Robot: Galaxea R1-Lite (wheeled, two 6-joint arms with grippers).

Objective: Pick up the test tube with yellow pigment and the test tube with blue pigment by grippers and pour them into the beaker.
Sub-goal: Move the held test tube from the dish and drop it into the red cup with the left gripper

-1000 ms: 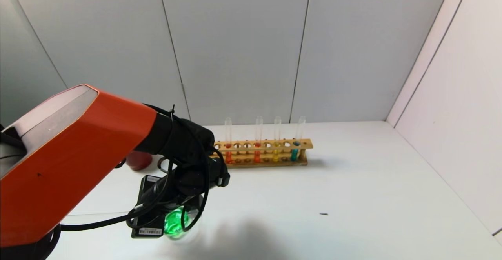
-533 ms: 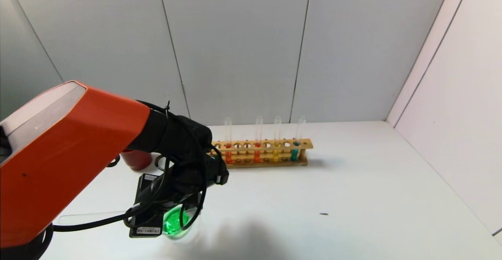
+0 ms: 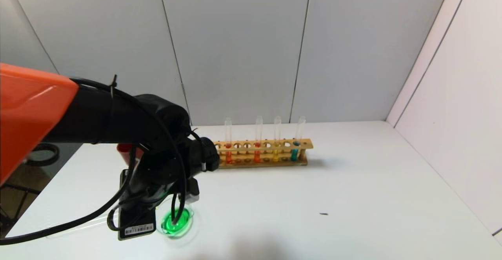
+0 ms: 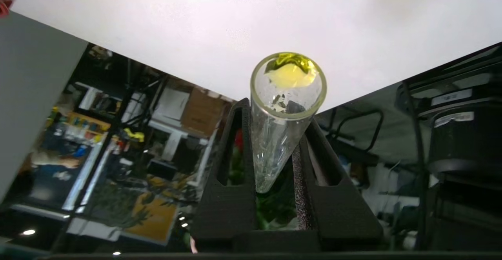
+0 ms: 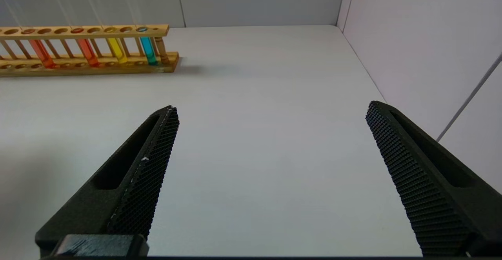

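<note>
My left gripper (image 3: 157,203) hangs just above and left of the beaker (image 3: 177,222), which holds bright green liquid. In the left wrist view the left gripper (image 4: 276,113) is shut on the test tube with yellow pigment (image 4: 280,134), a clear tube lying nearly level with yellow at its open mouth. In the head view this tube (image 3: 74,229) sticks out faintly to the left of the gripper. A test tube with blue pigment (image 3: 295,152) stands at the right end of the wooden rack (image 3: 262,159); it also shows in the right wrist view (image 5: 148,50). My right gripper (image 5: 270,109) is open and empty over bare table.
The rack (image 5: 86,70) also holds two orange tubes and an amber-yellow one. A dark red cup (image 3: 124,153) stands behind my left arm. The table's left edge runs close to the left gripper. A small dark speck (image 3: 323,214) lies on the table's right half.
My left arm has swung up and to the left, carrying the gripper and the tube a little left. More of the green beaker now shows. The rack has not moved.
</note>
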